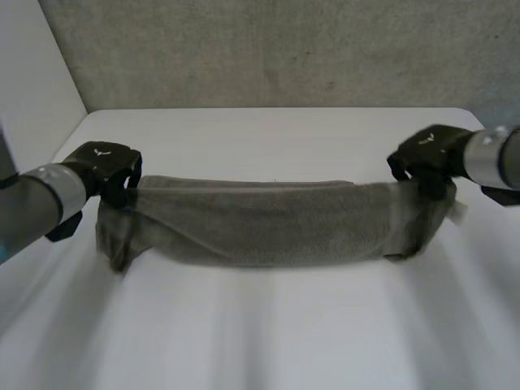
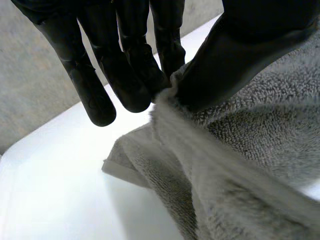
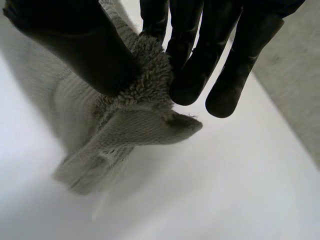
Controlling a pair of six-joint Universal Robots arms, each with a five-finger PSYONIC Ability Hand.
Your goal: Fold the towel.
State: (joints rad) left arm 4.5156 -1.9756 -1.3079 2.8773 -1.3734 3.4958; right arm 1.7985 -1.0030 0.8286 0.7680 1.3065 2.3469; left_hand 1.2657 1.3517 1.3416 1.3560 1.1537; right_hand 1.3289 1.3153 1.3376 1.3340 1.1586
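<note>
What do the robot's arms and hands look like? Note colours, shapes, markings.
The left arm and right arm are grey cylinders. The left hand and right hand are black, with smooth round-tipped fingers and a small pale mark on each back.

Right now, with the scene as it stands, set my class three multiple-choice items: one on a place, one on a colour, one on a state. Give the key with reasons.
1. Where does the left hand hold the towel?
A. its middle
B. its end on the robot's left
C. nowhere

2. What colour is the towel?
A. grey
B. red
C. blue

3. How is the right hand?
A. open, off the towel
B. shut on the towel
C. shut, empty

Key:
1 B, the head view shows it at that end.
2 A, its pile is grey in every view.
3 B, its wrist view shows it pinching the towel.
</note>
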